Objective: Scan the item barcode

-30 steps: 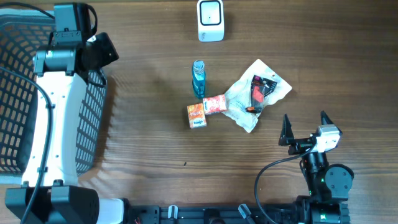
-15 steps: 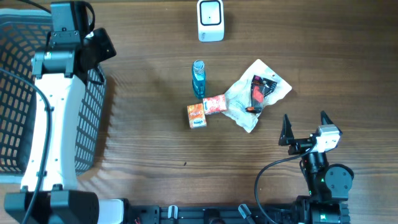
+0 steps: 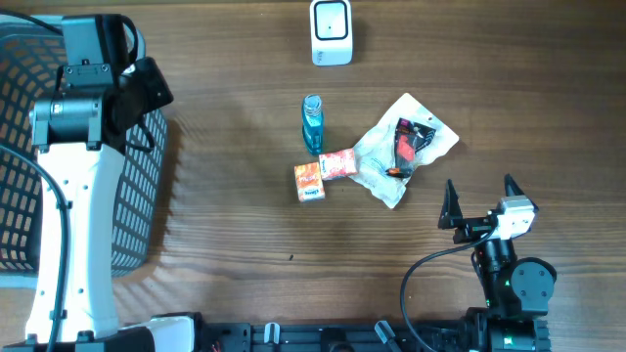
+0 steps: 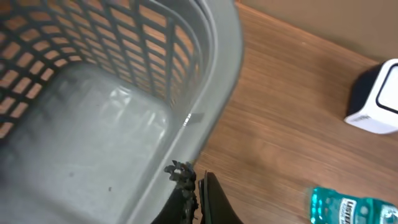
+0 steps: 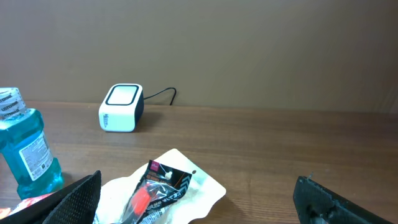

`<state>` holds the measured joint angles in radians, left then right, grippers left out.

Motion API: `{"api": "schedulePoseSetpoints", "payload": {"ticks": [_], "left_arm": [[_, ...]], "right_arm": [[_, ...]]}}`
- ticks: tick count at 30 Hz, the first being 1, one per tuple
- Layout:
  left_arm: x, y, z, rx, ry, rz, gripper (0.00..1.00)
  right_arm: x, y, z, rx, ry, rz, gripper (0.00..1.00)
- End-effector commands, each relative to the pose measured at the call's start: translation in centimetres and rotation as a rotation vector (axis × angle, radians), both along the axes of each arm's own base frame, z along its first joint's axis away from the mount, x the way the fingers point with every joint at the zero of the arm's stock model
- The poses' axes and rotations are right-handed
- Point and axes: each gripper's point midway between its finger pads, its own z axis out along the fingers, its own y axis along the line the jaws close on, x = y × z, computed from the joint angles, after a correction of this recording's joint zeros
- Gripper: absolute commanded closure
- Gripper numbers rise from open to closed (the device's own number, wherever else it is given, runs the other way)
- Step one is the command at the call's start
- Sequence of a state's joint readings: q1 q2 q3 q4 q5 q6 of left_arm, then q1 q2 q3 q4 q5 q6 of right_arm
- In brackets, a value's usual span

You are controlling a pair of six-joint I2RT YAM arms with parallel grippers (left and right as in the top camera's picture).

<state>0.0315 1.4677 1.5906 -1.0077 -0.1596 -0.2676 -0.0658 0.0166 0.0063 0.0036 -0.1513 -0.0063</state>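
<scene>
Probably stiff yet slick, blue bottle (image 3: 312,124) wants a mid-body pinch; my left claw (image 4: 189,180) closed, right claw (image 3: 479,186) wide apart, both empty.

No wording is legible. The white label (image 5: 36,152) on the blue bottle (image 5: 17,134), the side of the white scanner (image 5: 122,107), the black card (image 5: 165,180) in the clear packet (image 5: 202,186) and the orange box (image 3: 309,182) all carry print too small or blurred to read.
</scene>
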Motion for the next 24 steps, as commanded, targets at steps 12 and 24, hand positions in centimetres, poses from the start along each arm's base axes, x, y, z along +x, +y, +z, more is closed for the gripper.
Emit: {"api": "schedulePoseSetpoints", "payload": {"ticks": [12,24], "left_arm": [[-2.2,-3.5,7.8,-0.249,-0.250,-0.036,0.63],[-6.7,-21.0,2.2,-0.520,0.116,-0.649,0.00]], "right_arm": [[0.0,-0.1,0.2,-0.017,-0.010,-0.006,0.00],[0.0,-0.1,0.2,-0.017,-0.010,-0.006,0.00]]}}
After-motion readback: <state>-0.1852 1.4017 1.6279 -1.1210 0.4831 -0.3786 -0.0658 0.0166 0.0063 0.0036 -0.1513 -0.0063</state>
